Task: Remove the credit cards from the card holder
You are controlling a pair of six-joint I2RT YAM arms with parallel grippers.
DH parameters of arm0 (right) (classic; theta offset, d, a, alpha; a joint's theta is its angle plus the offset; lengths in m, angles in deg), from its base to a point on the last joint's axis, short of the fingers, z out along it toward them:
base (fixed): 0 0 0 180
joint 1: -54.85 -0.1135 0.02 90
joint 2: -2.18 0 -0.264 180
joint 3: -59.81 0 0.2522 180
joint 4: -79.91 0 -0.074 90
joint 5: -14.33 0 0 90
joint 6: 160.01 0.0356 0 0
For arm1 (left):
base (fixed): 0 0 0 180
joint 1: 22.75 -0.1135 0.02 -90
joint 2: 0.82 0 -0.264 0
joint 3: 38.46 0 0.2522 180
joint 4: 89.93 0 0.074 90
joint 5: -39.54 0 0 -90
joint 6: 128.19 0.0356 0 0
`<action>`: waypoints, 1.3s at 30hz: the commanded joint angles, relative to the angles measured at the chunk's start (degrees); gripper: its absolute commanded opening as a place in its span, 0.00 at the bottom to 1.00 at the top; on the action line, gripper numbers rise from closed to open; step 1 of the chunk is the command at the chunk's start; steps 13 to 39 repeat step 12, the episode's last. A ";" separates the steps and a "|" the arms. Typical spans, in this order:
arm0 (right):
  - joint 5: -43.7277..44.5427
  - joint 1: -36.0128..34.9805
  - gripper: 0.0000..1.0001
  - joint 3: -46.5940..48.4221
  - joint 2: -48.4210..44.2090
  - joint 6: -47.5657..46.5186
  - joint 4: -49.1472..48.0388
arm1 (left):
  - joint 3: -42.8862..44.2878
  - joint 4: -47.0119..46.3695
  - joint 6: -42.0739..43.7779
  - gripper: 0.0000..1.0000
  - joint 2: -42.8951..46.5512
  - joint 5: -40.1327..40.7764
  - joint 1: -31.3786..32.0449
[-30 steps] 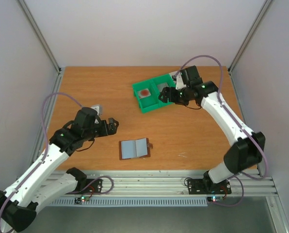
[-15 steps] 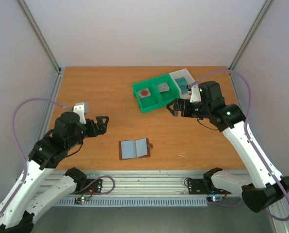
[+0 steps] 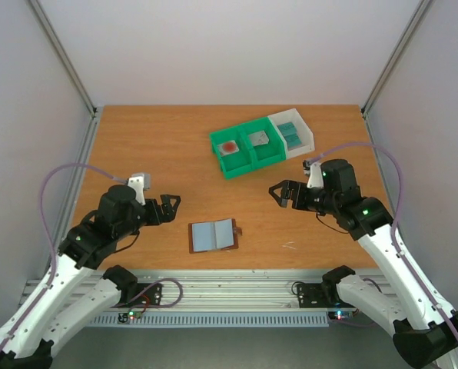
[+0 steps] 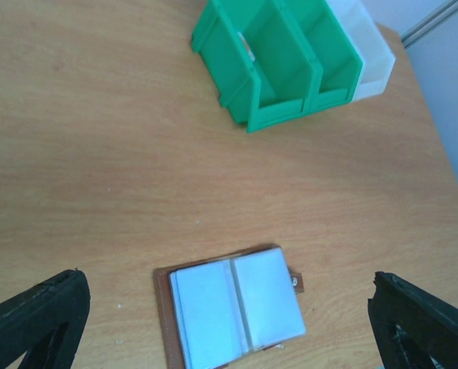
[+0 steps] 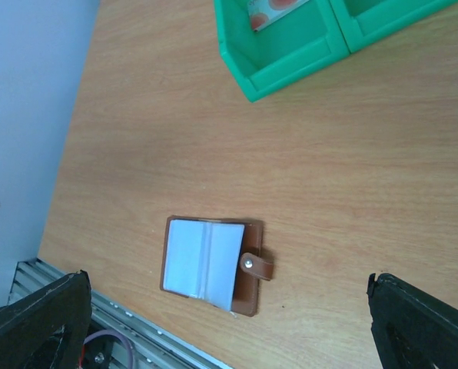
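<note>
The card holder [image 3: 213,235] lies open on the table near the front edge, brown with pale grey-blue pocket panels and a tab on its right. It also shows in the left wrist view [image 4: 233,311] and the right wrist view [image 5: 210,264]; no card shows in its pockets. Teal credit cards [image 3: 290,134] lie in the white bin [image 3: 309,141]. My left gripper [image 3: 171,202] is open and empty, left of the holder. My right gripper [image 3: 279,192] is open and empty, to the holder's right and further back.
A green two-compartment bin [image 3: 244,165] adjoins the white bin at the back; it holds a red-spotted tile [image 3: 229,147] and a grey square tile [image 3: 260,138]. The metal rail [image 3: 237,288] runs along the table's near edge.
My right gripper has drawn back from over the bins to the near right, uncovering the white bin with the teal cards. My left arm has shifted a little.
</note>
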 commanded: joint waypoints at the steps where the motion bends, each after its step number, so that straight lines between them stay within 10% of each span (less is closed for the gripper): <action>1: -1.60 -0.39 0.99 -1.82 -0.85 2.38 -3.75 | -2.69 -5.13 -1.76 0.99 2.13 -1.07 0.08; 39: -1.58 -0.39 0.99 -0.37 -1.82 0.94 -1.47 | -0.91 -4.04 -1.34 0.99 4.81 0.83 0.08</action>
